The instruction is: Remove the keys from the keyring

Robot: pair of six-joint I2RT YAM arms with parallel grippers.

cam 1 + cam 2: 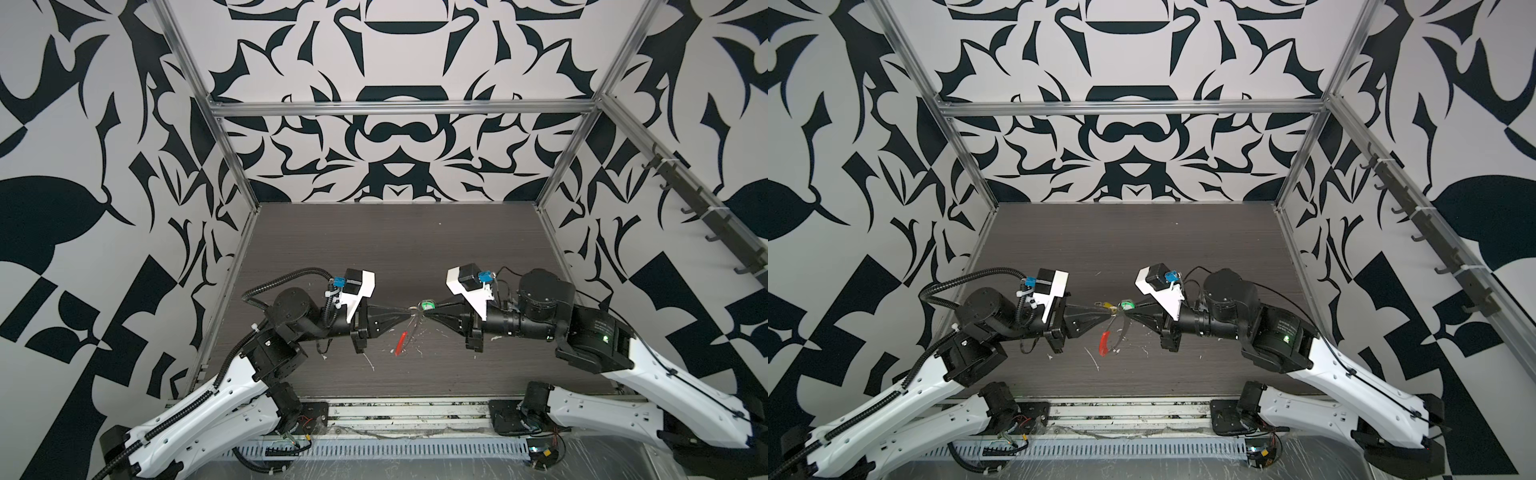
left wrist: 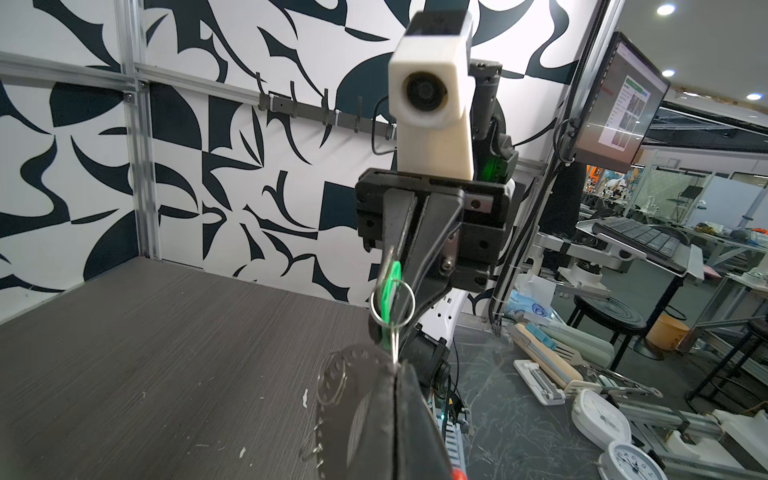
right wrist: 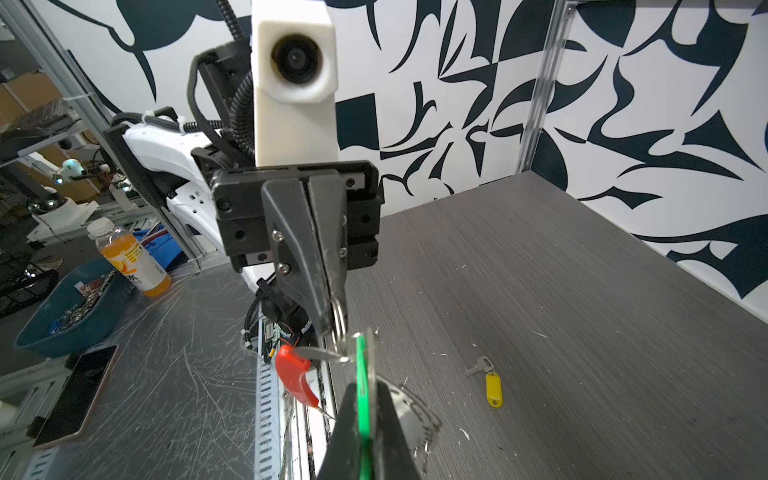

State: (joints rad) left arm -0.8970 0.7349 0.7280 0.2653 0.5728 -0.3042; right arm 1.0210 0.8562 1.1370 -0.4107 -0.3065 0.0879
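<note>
Both grippers meet nose to nose above the middle of the dark table (image 1: pixel 374 249). My left gripper (image 1: pixel 409 310) (image 1: pixel 1109 316) (image 2: pixel 395 399) is shut on the thin silver wire of the keyring. The keyring's red sleeve (image 1: pixel 401 343) (image 1: pixel 1104 343) (image 3: pixel 293 374) hangs below it. My right gripper (image 1: pixel 427 314) (image 1: pixel 1128 314) (image 3: pixel 365 440) is shut on the green tag (image 1: pixel 426 306) (image 2: pixel 390 286) (image 3: pixel 361 374) of one key. That tag's small split ring (image 2: pixel 392 303) sits around the wire. The yellow-tagged key (image 3: pixel 493 388) (image 1: pixel 1111 308) lies loose on the table, apart from the keyring.
Patterned walls and aluminium posts enclose the table on three sides. A hook rail (image 1: pixel 706 216) runs along the right wall. White flecks (image 1: pixel 370 363) dot the tabletop. A slotted cable duct (image 1: pixel 374 451) lies along the front edge. An orange bottle (image 3: pixel 131 259) and a blue bin (image 3: pixel 66 309) stand off the table.
</note>
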